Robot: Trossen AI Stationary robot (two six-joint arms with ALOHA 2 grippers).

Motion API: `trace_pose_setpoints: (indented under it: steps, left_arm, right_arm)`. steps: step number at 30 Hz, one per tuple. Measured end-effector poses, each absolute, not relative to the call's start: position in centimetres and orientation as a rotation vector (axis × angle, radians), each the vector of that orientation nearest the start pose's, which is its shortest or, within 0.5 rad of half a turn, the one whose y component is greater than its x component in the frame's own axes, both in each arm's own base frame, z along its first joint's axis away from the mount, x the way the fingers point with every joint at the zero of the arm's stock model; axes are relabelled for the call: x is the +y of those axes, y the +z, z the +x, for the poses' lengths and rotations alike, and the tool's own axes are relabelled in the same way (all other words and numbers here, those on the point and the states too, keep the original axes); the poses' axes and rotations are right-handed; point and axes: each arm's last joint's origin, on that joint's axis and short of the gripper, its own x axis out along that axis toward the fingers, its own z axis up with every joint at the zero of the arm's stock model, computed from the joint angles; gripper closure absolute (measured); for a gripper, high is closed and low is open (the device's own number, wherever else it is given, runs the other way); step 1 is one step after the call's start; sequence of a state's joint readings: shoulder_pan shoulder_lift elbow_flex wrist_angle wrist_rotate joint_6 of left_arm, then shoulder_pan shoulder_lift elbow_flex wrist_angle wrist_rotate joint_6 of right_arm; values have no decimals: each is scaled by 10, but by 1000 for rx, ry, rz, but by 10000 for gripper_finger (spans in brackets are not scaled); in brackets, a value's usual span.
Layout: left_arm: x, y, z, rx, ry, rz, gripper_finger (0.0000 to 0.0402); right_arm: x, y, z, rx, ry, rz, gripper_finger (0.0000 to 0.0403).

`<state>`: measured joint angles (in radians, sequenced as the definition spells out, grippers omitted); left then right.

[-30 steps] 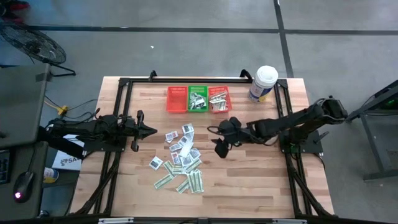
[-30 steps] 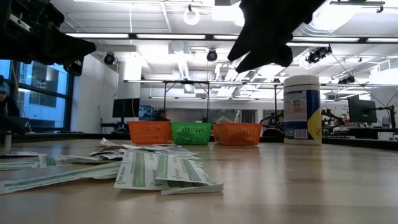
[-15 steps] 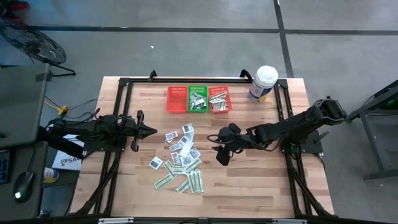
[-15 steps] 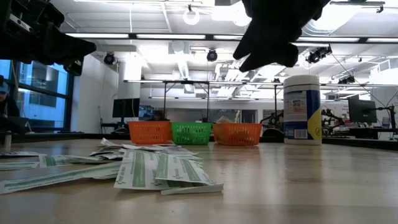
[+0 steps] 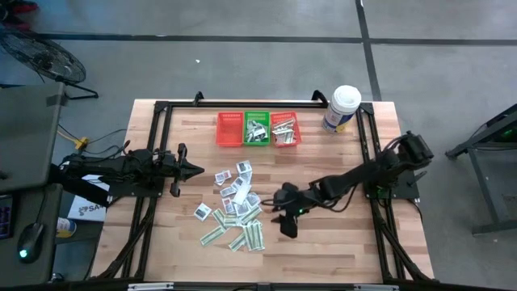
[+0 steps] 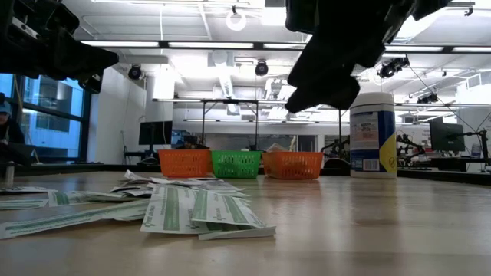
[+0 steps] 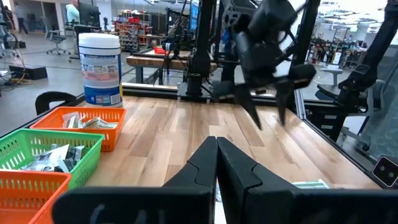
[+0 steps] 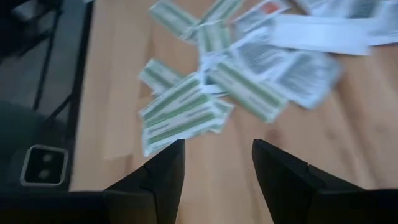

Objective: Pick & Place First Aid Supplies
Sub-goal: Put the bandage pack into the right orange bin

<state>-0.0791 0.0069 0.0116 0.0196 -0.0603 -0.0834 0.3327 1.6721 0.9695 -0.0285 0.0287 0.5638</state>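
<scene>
Bright ceiling lights [image 6: 238, 19] flood the low view, leaving the arms as black silhouettes. The right wrist view is motion-blurred; the packets [image 8: 205, 99] smear.

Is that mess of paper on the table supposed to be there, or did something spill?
The packets lie in a loose, overlapping heap mid-table, some crooked, while the baskets sit neatly in a row. It looks like a sorting pile; nothing seems damaged. The right gripper, open, hangs beside the heap.

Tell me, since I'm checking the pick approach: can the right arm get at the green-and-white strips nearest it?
Probably yes. The right gripper hangs open just beside the green-and-white strips, with only bare table between. The left gripper waits shut, clear of that path.
</scene>
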Motion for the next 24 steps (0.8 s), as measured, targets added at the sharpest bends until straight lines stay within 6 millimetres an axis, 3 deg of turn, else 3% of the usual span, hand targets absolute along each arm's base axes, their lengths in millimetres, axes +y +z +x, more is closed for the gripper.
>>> trace_pose_setpoints:
  steps: [9,24]
  left_arm:
    - [-6,169,97,-24,-20,-85,400]
    - [-6,169,97,-24,-19,-85,400]
  right_arm:
    - [131,160,346,802,150,356,222]
    - [134,163,355,730,26,378,222]
